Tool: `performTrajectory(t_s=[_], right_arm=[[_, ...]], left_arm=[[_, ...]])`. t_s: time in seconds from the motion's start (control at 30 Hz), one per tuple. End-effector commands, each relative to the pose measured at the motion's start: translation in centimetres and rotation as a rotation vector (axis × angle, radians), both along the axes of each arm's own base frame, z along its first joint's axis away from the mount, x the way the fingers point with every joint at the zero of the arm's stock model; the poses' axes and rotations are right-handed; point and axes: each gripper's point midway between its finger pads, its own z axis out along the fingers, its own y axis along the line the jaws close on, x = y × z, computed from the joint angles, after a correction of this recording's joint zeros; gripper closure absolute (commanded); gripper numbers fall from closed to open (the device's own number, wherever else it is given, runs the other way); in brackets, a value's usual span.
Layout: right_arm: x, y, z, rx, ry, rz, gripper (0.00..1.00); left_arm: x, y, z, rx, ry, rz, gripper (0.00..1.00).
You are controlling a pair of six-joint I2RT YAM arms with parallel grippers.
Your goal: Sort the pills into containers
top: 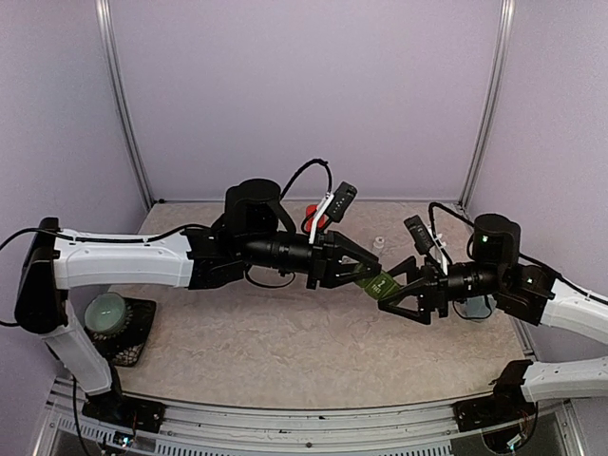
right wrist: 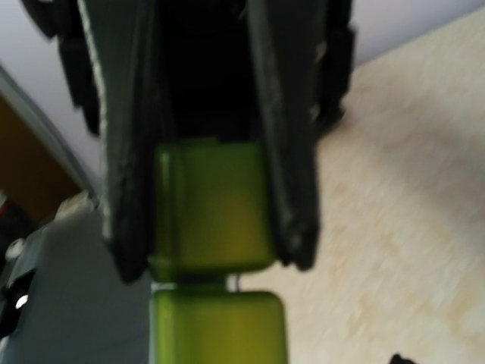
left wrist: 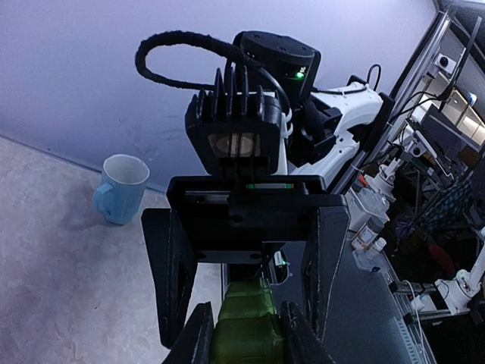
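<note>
The green containers are up off the desk, hanging in the air over its middle-right part. The left gripper is pinching one end, fingers squeezed tight on the plastic. The right gripper faces it at the other end, jaws spread wide. A pale blue mug stands near the desk's right edge.

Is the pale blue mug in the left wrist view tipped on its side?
No, the pale blue mug stands upright on the table, its open mouth facing up.
</note>
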Motion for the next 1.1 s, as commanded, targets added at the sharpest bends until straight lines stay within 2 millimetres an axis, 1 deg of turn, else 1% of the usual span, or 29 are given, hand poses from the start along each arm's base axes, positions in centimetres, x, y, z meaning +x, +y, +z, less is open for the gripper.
performTrajectory(t_s=[0.0,0.17,0.33,0.67,0.77,0.93,1.07], right_arm=[[-1.3,0.4,-0.1,-0.024,0.043,0.099,0.23],[-1.6,0.9,-1.0,-0.042,0.093,0.147,0.34],[-1.2,1.2,-1.5,-0.056,0.114,0.144,0.42],[-0.1,1.3,-3.7,-0.11,0.128,0.083,0.45],[0.0,1.3,-3.8,-0.114,0.128,0.08,0.51],[-0.1,1.3,-4.1,-0.12,0.132,0.085,0.63],[-0.4,1.3,-4.1,-0.113,0.136,0.102,0.66]], left_arm=[[-0.9,0.1,-2.4,0.107,0.019,-0.085,0.92],[-0.6,-0.1,-3.8,0.146,0.047,-0.095,0.91],[-0.3,-0.2,-4.4,0.161,0.061,-0.097,0.91],[-0.1,-0.2,-3.7,0.13,0.054,-0.093,0.92],[-0.1,-0.2,-3.7,0.129,0.055,-0.095,0.92],[0.2,-0.1,-3.8,0.132,0.059,-0.093,0.92],[0.3,0.0,-3.6,0.126,0.069,-0.101,0.92]])
